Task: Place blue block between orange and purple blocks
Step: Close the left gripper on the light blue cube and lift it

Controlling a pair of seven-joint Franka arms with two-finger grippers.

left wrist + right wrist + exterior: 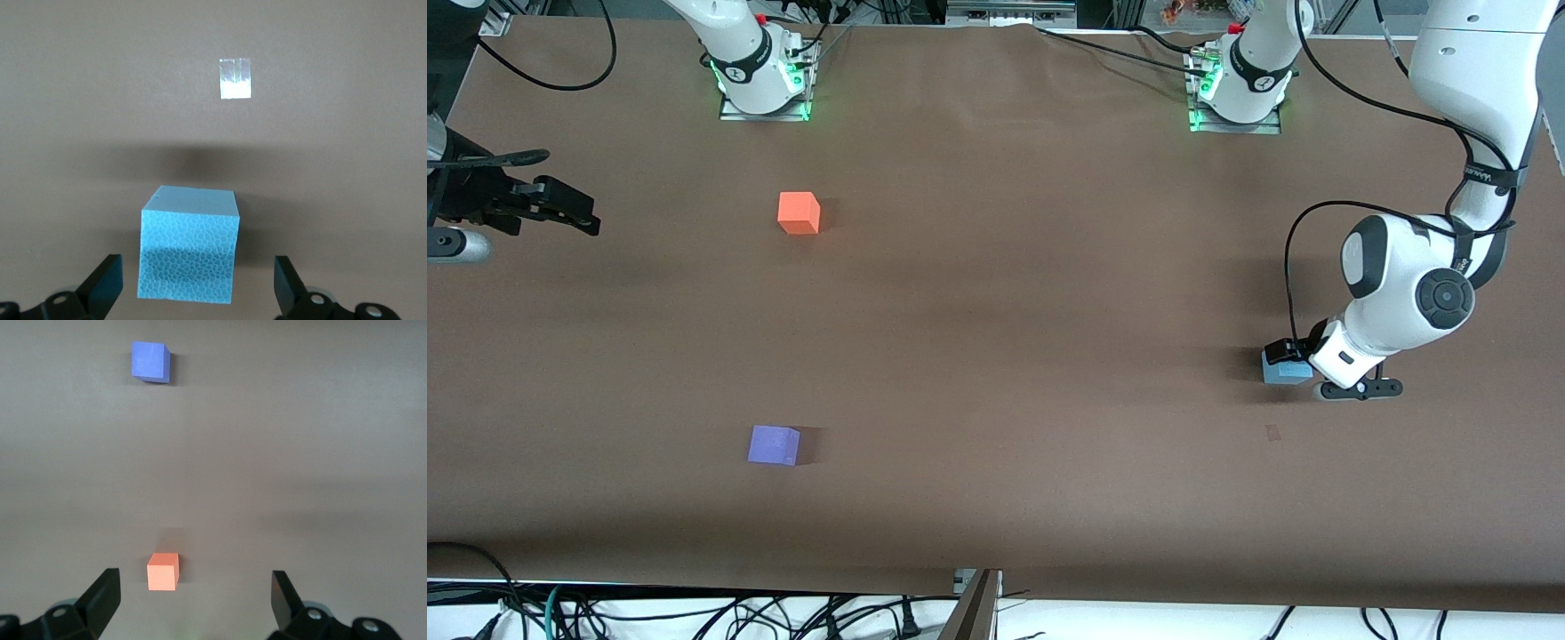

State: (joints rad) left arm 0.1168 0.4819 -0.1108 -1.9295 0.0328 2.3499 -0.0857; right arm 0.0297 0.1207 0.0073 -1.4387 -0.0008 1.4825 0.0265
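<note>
1. While the blue block [1286,370] sits flat on the brown table [1005,311], we see a cube with no long axis, one face turned to the left wrist camera.
2. We find the left gripper [197,287] still above it, jaws wide open, fingers [107,280] clear of both sides.
3. From the blue block, the orange block [799,213] and purple block [774,444] lie well toward the right arm's end.
4. We see the right gripper [193,603] waiting open-jawed above the orange block's end of the table.
5. Near the blue block lies a small tape patch [235,78]; cables [694,613] hang off the table's edge.
</note>
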